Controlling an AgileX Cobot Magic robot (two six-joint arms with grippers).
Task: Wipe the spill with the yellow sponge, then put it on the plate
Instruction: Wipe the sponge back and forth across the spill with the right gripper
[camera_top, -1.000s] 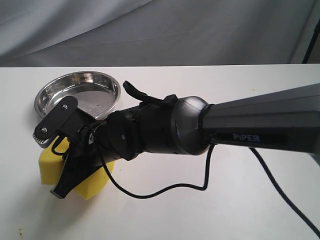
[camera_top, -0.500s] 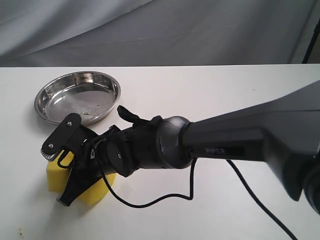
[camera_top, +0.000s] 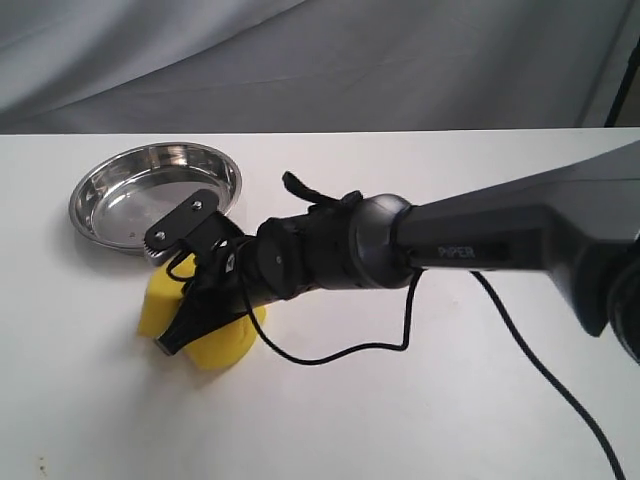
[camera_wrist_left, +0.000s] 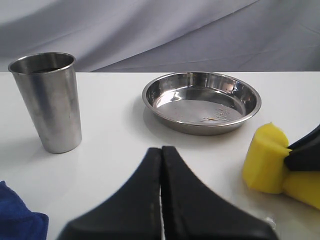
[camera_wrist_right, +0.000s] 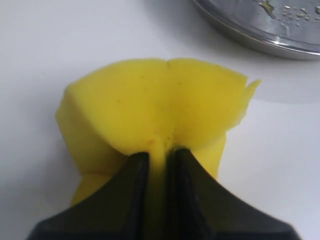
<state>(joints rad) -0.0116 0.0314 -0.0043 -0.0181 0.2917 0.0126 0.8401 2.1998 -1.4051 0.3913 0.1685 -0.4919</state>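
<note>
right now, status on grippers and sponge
Right gripper shut on the yellow sponge, beside the plate. Left gripper shut, empty. Nothing between sponge and plate.

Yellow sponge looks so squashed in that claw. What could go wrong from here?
The right claw pinches only a narrow fold of the yellow sponge, so it might spring free when lifted. The plate sits very close to the claw, so a swing towards it could knock its rim and shove it.
</note>
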